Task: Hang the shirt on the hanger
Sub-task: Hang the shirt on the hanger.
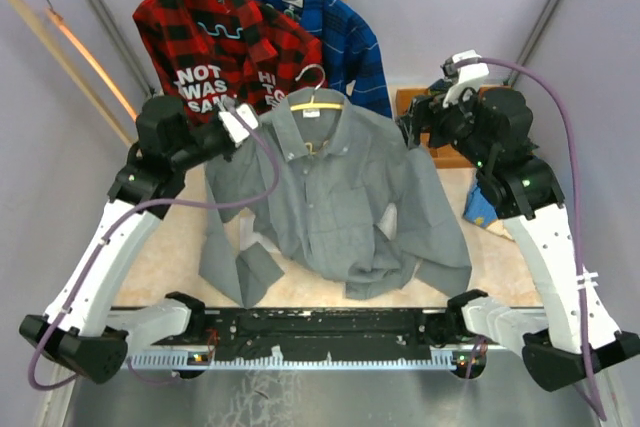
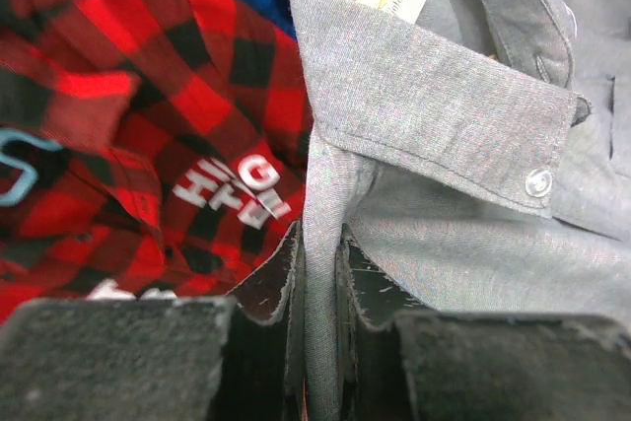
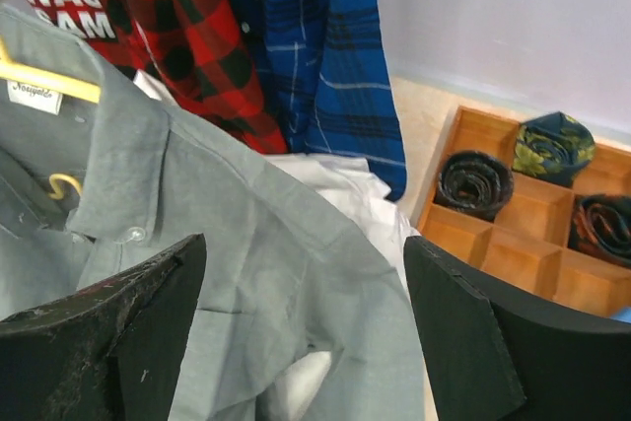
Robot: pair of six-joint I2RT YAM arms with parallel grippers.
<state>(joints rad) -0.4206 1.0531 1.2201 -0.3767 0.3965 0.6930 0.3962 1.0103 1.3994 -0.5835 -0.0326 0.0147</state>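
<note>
The left gripper [image 2: 317, 278] has its jaws nearly closed, pinching a fold of the shirt [image 1: 340, 187] just below the collar, at the shoulder on its side. The hanger [image 1: 318, 105] sits inside the collar with its hook sticking up. The shirt's lower half and sleeves lie crumpled on the table [image 1: 165, 247]. The right gripper [image 3: 306, 244] has its jaws spread wide over the other shoulder and holds nothing. Behind hang a plaid shirt [image 1: 210, 47] and a blue shirt [image 1: 325, 17]. A tray [image 3: 513, 239] of rolled ties sits to the right.
</note>
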